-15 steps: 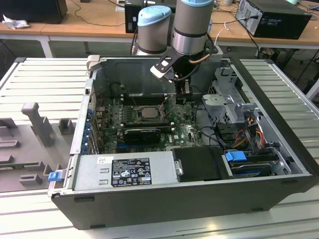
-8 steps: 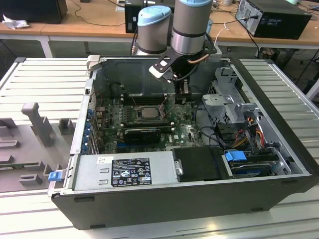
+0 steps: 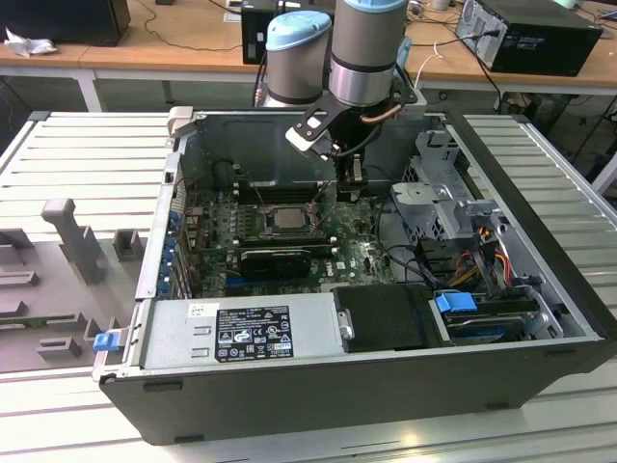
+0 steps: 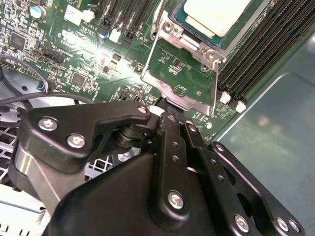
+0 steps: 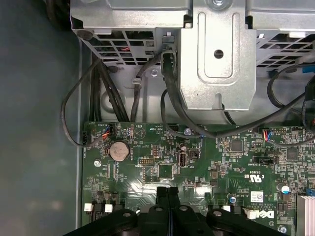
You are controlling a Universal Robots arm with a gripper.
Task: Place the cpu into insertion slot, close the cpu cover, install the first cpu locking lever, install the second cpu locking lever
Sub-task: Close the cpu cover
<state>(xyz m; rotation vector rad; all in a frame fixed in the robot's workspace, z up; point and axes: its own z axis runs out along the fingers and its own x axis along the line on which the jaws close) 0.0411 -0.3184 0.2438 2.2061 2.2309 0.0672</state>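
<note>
Pale flat square cpu [image 3: 286,218] seated mid-frame in exterior view; black gripper [image 4: 165,109] jaws closed at silvery cpu cover [image 4: 215,83] edge

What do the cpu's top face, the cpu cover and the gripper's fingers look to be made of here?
cpu: probably a metal lid; matte pale beige-silver with an even, dull sheen.
cpu cover: thin sheet metal; bright silvery, glinting along its stamped edges.
Gripper fingers: matte black links joined by silver screws; coated metal or hard plastic, the look leaves it open.
</note>
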